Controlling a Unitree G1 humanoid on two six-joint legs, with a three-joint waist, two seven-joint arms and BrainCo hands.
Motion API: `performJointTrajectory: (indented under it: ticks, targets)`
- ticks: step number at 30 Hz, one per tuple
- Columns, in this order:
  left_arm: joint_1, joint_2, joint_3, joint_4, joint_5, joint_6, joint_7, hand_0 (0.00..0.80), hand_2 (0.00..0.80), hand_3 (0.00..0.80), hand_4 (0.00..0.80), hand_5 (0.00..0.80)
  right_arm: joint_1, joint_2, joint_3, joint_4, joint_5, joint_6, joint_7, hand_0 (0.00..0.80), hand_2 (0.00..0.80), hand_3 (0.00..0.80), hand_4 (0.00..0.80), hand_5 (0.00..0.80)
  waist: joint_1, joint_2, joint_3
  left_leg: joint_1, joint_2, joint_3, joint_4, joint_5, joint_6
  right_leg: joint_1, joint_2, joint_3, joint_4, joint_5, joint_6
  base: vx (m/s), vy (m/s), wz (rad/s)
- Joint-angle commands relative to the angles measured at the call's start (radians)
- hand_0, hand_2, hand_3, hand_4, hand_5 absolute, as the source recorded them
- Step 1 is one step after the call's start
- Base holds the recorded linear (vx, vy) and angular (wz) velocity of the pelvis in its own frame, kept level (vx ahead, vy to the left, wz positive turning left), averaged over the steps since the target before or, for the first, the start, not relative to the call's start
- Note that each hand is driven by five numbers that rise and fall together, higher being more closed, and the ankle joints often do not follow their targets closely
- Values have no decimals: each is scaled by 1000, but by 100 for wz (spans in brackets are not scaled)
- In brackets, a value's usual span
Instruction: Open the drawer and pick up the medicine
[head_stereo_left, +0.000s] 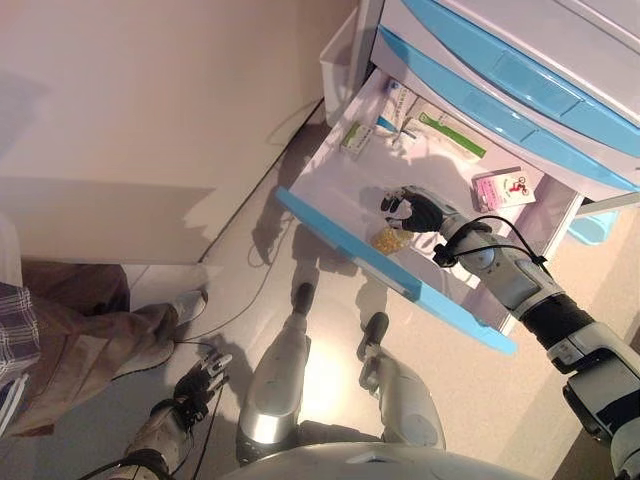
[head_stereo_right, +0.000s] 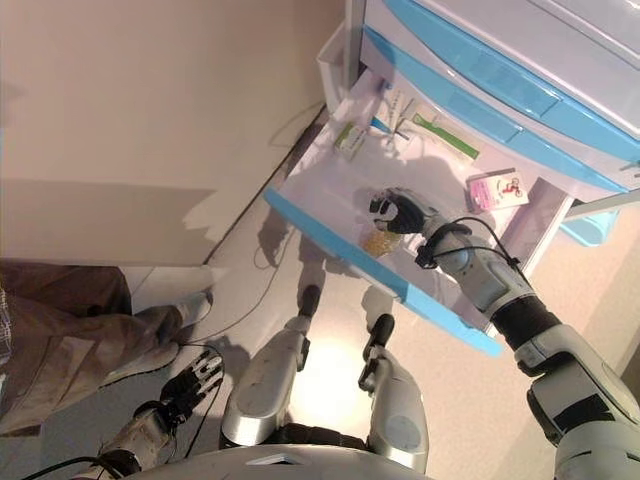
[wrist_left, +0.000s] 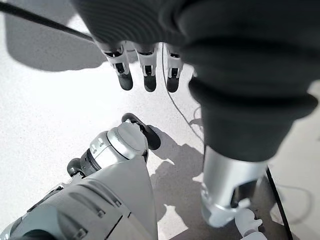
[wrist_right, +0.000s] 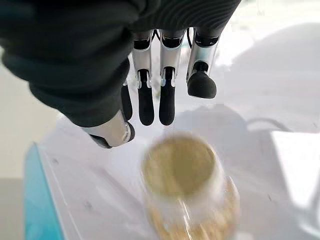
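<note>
The bottom drawer of a white cabinet stands pulled out, with a blue front edge. A small clear medicine bottle of yellowish pills with a tan cap stands inside, near the front. My right hand is in the drawer just behind the bottle. In the right wrist view its fingers are partly curled, and the bottle sits just past the thumb, not held. My left hand hangs open low by the floor, empty.
Also in the drawer are a green-and-white box, a pink box, a small green packet and a white box. Shut blue-fronted drawers are above. A person's leg and shoe are at the left, by the wall.
</note>
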Motion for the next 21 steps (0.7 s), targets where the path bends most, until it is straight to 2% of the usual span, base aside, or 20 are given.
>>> performJointTrajectory:
  ticks: [1,9,11,12,21]
  targets:
    - [73,-9,-15,-5,0,5,11,0,0,0,0,0,9,-54,-34,-170,-2,-50,-32,800,800,800,800,800,-21,-30,-90,-28,5,23,73,-115,-15,-30,-33,15,26,18,50,12,-16,-11]
    - [96,-18,12,-10,12,8,16,0,0,0,0,0,52,-102,-132,-334,19,-39,36,800,800,800,800,800,-44,-40,-121,-1,18,43,52,-116,-15,-13,-27,35,11,19,56,15,-7,-8]
    - [99,-20,17,-7,15,7,11,0,0,0,0,0,61,-112,-146,-357,27,-37,49,157,157,157,157,157,-49,-41,-126,5,21,47,47,-115,-14,-11,-25,39,9,19,55,9,3,-8]
    - [99,-20,19,-8,14,9,10,0,0,0,0,0,65,-116,-151,-369,23,-34,53,0,0,0,0,0,-50,-41,-127,7,21,49,44,-115,-14,-9,-24,39,7,18,55,2,5,-10]
    - [94,-11,28,-10,4,22,22,0,0,0,0,0,72,-163,-155,-395,-61,-8,74,0,0,0,0,0,-58,-46,-127,6,25,56,44,-113,-13,-9,-16,44,4,18,52,-3,0,-3]
